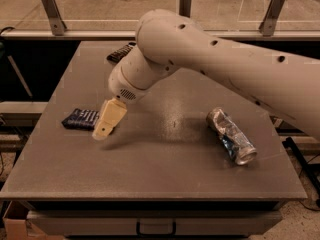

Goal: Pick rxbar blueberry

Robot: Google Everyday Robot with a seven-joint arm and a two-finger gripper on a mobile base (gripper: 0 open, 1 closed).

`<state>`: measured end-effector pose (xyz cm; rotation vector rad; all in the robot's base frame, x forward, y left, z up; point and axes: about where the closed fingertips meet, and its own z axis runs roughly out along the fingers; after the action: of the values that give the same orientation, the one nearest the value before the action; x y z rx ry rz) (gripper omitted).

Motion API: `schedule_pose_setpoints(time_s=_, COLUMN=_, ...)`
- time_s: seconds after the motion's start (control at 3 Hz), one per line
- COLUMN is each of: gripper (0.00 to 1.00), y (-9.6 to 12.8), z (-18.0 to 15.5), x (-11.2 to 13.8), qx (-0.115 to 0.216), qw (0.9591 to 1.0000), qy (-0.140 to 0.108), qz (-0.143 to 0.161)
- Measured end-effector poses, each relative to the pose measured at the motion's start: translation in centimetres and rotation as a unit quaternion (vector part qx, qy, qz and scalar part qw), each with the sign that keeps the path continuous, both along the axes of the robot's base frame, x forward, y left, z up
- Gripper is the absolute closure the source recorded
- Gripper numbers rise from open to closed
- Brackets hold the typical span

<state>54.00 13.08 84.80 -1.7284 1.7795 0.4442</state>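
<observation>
Gray surface (pixel 165 179), near part bare. Crushed can (pixel 232 136) lies right of centre. At left, gripper (pixel 103 130) hangs tilted, tip low over the surface; seen side-on as one tan block, so cannot tell whether the jaws are spread or pressed together. Just behind it, rxbar blueberry (pixel 78 119) lies flat, right end hidden by the gripper. Far off, a black bar (pixel 119 54) is half covered by the arm (pixel 225 69).
</observation>
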Motion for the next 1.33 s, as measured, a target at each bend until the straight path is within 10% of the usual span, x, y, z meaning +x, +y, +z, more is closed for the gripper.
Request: schedule_pose_setpoints(time_s=1.33, gripper=0.87, y=2.4, z=-1.9, x=-0.7, qx=0.010, qw=0.9995, qy=0.021, qz=-0.022)
